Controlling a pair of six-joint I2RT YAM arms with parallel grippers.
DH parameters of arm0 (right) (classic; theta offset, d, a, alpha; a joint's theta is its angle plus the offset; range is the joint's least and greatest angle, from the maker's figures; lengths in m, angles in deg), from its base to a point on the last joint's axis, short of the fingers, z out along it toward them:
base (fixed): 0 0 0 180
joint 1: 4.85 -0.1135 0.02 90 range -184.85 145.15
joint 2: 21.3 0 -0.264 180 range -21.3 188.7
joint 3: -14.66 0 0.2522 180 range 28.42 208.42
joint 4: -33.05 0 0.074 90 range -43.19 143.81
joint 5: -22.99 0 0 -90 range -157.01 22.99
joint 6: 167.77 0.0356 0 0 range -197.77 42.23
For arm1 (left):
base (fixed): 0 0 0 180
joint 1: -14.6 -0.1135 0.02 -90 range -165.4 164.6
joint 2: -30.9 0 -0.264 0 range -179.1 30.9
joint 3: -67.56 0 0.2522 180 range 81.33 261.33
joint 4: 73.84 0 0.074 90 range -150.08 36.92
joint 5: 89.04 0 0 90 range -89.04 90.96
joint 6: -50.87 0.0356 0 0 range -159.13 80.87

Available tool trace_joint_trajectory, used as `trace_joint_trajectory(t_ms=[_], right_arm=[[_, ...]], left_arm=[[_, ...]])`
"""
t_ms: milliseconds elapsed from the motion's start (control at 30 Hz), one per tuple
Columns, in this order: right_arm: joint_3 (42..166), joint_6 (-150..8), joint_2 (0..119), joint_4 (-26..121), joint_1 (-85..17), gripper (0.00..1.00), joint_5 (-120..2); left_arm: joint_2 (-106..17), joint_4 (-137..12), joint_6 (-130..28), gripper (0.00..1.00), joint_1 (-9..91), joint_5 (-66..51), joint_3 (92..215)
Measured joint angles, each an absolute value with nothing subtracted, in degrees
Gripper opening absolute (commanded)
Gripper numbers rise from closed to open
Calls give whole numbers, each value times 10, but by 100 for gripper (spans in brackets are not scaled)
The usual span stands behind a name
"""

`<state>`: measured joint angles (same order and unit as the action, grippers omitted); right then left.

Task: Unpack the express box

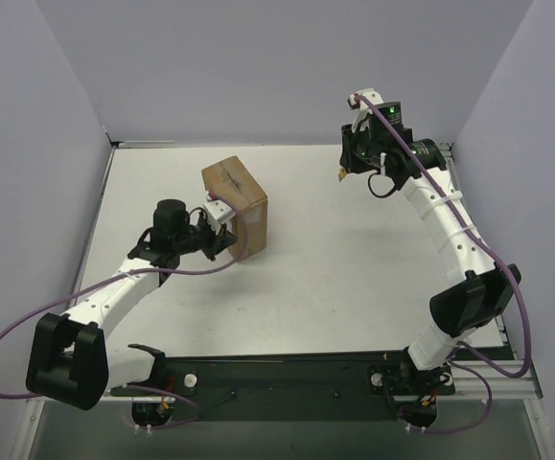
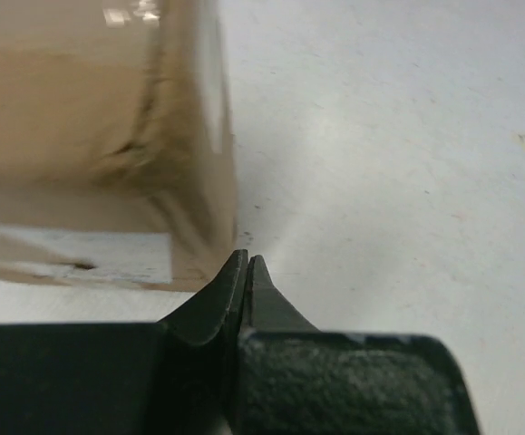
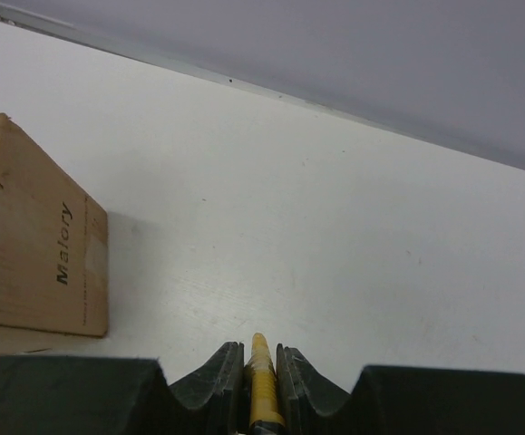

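My left gripper point(image 2: 246, 264), pinched shut and empty, sits at the express box point(image 1: 237, 196)'s corner, seemingly to steady it, while my right gripper point(image 3: 259, 350) clamps the yellow knife point(image 3: 260, 385) ready for cutting.

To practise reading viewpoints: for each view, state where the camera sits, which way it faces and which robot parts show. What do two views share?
Top external: above and behind the bases, looking down on the table and express box; left arm and right arm show.
Left wrist: low over the table, facing the box's bottom corner; its shut jaws show.
Right wrist: facing across the table toward a grey wall; its jaws show, gripping a slim yellow tool.
Shared: all three views show the box and tabletop.
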<state>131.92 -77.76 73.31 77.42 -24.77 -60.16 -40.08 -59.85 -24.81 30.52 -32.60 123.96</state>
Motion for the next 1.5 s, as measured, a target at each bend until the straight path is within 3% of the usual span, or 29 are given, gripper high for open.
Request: trace_joint_trajectory(t_ms=[300, 433, 567, 700, 800, 967, 1200, 1367, 1500], right_arm=[[1315, -779, 747, 771, -250, 0, -534], [1331, -784, 782, 772, -256, 0, -498], [1339, -791, 795, 774, -260, 0, -485], [1341, -794, 794, 774, -262, 0, -488], [1341, -795, 794, 774, -262, 0, -488], [1341, -799, 792, 774, -262, 0, -488], [1341, -806, 779, 772, -263, 0, -496], [1341, -809, 777, 770, -265, 0, -504], [1348, -810, 777, 772, -271, 0, -507]], left_arm=[[-377, -554, -219, 0, 312, -351, 1183], [-331, -490, -212, 48, 289, -364, 1201], [-291, -435, -210, 64, 276, -365, 1290], [-304, -445, -256, 70, 227, -366, 1407], [-368, -487, -329, 97, 169, -381, 1484], [-536, -547, -442, 97, 122, -406, 1569], [-655, -561, -509, 97, 121, -443, 1574], [-659, -594, -542, 83, 122, -477, 1573], [-658, -623, -574, 78, 122, -493, 1555]])
